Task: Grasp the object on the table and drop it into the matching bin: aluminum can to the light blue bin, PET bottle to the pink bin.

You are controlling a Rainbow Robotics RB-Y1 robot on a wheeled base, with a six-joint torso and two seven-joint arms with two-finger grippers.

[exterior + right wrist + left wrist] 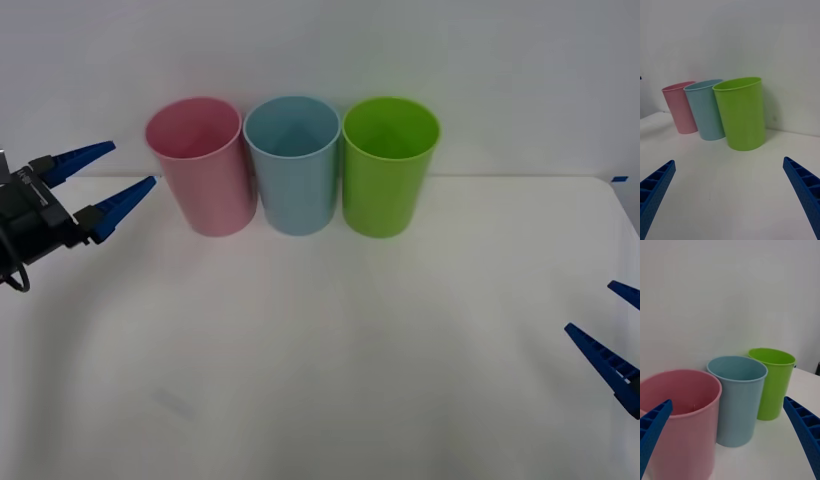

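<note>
Pink bin point(679, 420) interior via left wrist cam; both pincers point(103, 190) point(612, 335) spread, empty.

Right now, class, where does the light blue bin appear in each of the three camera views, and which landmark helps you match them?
Front view: the light blue bin stands at the table's far edge, middle of three bins.
Right wrist view: it is between the pink bin and the lime green bin.
Left wrist view: it stands just behind the pink bin.
Shared landmark: the lime green bin, beside it in every view.
</note>
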